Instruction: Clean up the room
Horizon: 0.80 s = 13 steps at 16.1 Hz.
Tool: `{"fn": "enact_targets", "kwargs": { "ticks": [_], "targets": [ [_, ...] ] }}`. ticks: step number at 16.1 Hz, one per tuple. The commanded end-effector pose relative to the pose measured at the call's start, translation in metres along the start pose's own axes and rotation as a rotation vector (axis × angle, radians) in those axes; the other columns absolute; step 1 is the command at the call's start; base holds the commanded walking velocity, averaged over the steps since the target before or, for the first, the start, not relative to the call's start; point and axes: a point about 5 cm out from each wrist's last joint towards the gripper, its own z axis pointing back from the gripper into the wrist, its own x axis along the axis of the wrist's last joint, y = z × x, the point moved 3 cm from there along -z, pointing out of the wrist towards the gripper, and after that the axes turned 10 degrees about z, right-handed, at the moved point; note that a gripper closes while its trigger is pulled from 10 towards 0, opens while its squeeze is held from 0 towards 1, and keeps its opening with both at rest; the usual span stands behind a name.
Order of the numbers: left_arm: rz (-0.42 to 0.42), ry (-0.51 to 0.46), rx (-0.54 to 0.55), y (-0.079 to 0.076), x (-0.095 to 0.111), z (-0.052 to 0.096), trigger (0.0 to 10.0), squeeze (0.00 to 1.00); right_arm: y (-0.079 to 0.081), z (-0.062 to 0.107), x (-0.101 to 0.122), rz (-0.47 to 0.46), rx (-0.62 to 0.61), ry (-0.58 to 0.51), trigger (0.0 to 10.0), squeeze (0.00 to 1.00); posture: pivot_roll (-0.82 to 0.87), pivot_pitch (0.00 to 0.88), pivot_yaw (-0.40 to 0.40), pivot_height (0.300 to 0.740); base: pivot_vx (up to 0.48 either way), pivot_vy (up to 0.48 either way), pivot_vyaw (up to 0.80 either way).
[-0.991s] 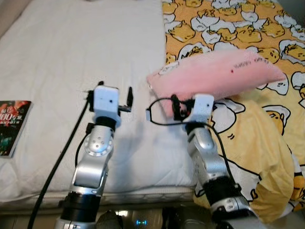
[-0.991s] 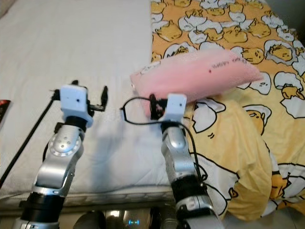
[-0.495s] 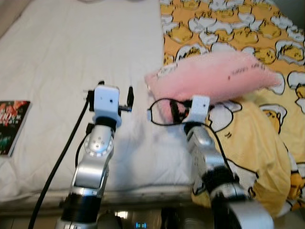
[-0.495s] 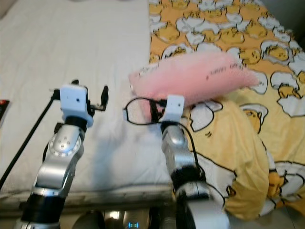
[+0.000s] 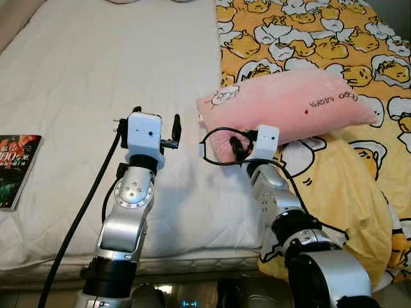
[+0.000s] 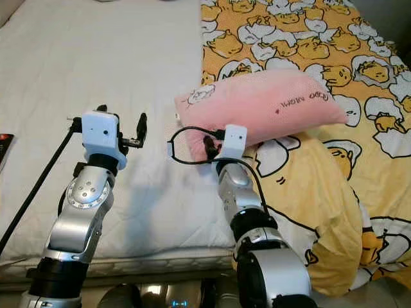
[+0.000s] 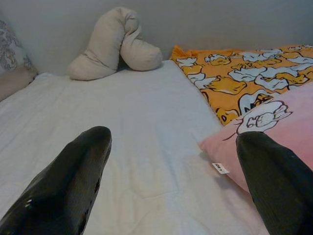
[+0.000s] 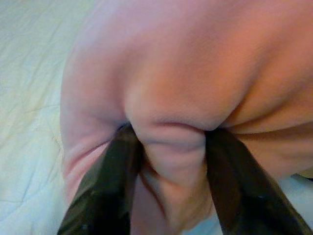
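While the right pincer (image 8: 168, 161) squeezes a fold of the pink pillow (image 5: 289, 109) between its two black fingers (image 8: 105, 191), the pillow lies across the seam where the white bed sheet (image 5: 96, 83) meets the yellow duck-print blanket (image 5: 334, 38). Its far left corner, printed with a small cartoon drawing, points toward the left arm; its far right end rests on the blanket. A rumpled part of the same blanket hangs off the near right edge of the bed. The left pincer (image 7: 171, 181) hovers over the sheet just left of the pillow, fingers spread wide and holding nothing. A book (image 5: 16, 168) lies on the sheet at the near left edge. A beige curved cushion (image 7: 115, 44) sits at the far end against the wall.
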Motion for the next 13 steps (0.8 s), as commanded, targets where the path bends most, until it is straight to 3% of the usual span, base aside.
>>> {"fn": "enact_targets", "kwargs": {
  "ticks": [1, 5, 9, 11, 13],
  "targets": [
    [-0.002, 0.016, -0.003, -0.002, -0.002, -0.003, 10.0, 0.0, -0.002, 0.001, -0.005, -0.011, 0.005, 0.016, 0.0, 0.0, 0.11, 0.193, -0.063, 0.74, 0.0, 0.0, 0.0],
    [0.0, 0.02, -0.005, -0.002, -0.003, -0.004, 10.0, 0.0, -0.004, 0.006, -0.009, 0.005, 0.059, 0.013, 0.0, 0.0, 0.09, 0.178, -0.07, 0.74, 0.0, 0.0, 0.0],
    [0.01, 0.029, -0.026, -0.008, -0.008, -0.007, 10.0, 0.0, -0.027, 0.019, 0.004, 0.069, 0.129, -0.02, 0.0, 0.0, 0.06, 0.141, -0.082, 0.74, 0.0, 0.0, 0.0],
    [0.012, 0.029, -0.029, -0.009, -0.009, -0.009, 10.0, 0.0, -0.039, 0.026, 0.016, 0.149, 0.194, -0.035, 0.0, 0.0, 0.04, 0.127, -0.088, 0.74, 0.0, 0.0, 0.0],
    [0.015, 0.028, -0.028, -0.01, -0.01, -0.011, 10.0, 0.0, -0.066, 0.041, 0.035, 0.301, 0.31, -0.015, 0.0, 0.0, 0.03, 0.11, -0.096, 0.74, 0.0, 0.0, 0.0]
  ]
}}
